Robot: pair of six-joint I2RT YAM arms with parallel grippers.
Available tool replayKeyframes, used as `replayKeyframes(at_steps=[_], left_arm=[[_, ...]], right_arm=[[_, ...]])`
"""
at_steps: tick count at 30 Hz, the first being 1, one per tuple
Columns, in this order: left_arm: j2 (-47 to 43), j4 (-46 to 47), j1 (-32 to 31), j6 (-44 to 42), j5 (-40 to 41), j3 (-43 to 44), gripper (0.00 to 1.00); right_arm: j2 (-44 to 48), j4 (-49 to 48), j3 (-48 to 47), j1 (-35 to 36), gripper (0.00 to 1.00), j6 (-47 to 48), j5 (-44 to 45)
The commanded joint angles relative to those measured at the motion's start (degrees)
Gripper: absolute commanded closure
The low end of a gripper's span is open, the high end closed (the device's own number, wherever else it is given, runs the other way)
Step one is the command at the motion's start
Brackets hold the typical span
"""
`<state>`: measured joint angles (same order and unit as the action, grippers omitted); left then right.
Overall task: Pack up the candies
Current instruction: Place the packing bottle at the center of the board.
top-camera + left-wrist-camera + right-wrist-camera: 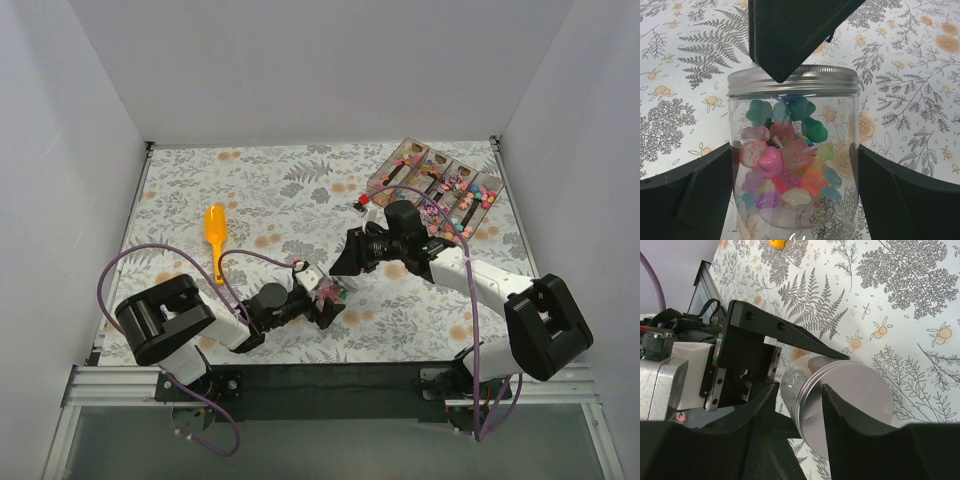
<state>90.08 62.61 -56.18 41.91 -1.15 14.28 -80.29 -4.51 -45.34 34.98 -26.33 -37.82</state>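
Observation:
A clear jar with a silver screw lid holds several candies in pink, green, orange, blue and purple. My left gripper is shut on the jar's body, one finger on each side. In the top view it holds the jar near the table's front middle. My right gripper is open at the lid end. In the right wrist view its fingers stand apart in front of the lid, by its rim. More candies lie in a divided tray.
An orange scoop lies on the flower-print tablecloth at the left; its tip shows in the right wrist view. White walls enclose the table on three sides. A purple cable loops over the left arm.

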Motion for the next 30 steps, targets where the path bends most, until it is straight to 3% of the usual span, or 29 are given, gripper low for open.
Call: replayKeyframes(at_steps=[1,17,25,30], left_arm=[[0.35,-0.12,-0.33,-3.15,0.44,4.53,0.17],[1.5,3.22,-0.42,3.88,7.91,2.33,0.16],[-3.24,6.82,-0.59,5.37,10.11,-3.64,0.15],[-5.71,7.18,-0.94,7.83,11.69,-7.07,0.14]], right_arm=[[-0.84,4.43,-0.27,2.81,0.53,0.92,-7.09],[-5.58,5.39,-1.24,16.08,0.57,-3.38,-4.54],[-5.4,5.57,2.1,15.47,0.58,-4.87,2.22],[-8.64,5.57,3.77,14.68,0.57,-6.28,0.13]])
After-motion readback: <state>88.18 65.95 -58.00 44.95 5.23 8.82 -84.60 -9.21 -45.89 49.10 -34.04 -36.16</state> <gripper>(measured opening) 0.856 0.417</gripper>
